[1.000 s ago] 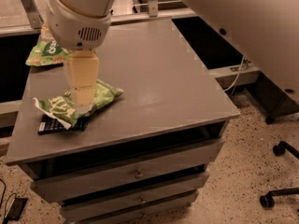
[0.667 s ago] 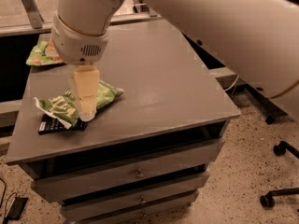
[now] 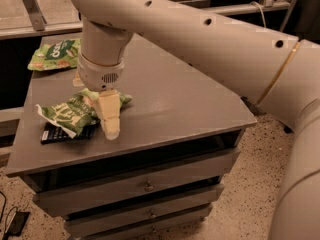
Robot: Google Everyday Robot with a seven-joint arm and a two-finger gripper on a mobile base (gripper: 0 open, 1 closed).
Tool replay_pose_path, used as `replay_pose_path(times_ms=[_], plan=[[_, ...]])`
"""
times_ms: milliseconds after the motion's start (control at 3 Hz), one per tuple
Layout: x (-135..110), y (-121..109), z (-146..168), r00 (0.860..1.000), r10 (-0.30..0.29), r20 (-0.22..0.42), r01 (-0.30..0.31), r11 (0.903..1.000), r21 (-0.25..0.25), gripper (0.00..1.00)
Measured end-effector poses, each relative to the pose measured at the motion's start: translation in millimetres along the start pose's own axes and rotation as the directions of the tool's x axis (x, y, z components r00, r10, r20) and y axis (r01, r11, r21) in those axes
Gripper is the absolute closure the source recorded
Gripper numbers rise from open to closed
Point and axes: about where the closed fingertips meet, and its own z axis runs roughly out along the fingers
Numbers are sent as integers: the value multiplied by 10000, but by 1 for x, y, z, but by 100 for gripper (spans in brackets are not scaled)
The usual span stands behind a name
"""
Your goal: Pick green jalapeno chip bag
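The green jalapeno chip bag (image 3: 67,113) lies crumpled on the left front part of the grey cabinet top (image 3: 175,94), its whitish ragged end pointing left. My gripper (image 3: 110,121) hangs down at a slight tilt from the thick cream arm. It is low over the bag's right half, its tip a little above the tabletop by the bag's near edge. It hides the middle right of the bag.
A flatter green bag with orange chip pictures (image 3: 54,55) lies at the back left corner. A small flat black packet (image 3: 60,133) sits partly under the jalapeno bag. The cabinet has drawers (image 3: 145,184) below. The arm (image 3: 210,39) spans the right side.
The gripper has come lower and a little nearer the front edge, down over the bag's right half. The arm has swung further across the view. The bags have not moved.
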Motion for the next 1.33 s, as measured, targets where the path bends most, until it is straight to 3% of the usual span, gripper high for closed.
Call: replay_pose_path(times_ms=[333,1333], plan=[[0,0,1,10000,-15,-10,15,10000,13,17],[-3,0,1,10000,-67,-15,67,10000,60,87]])
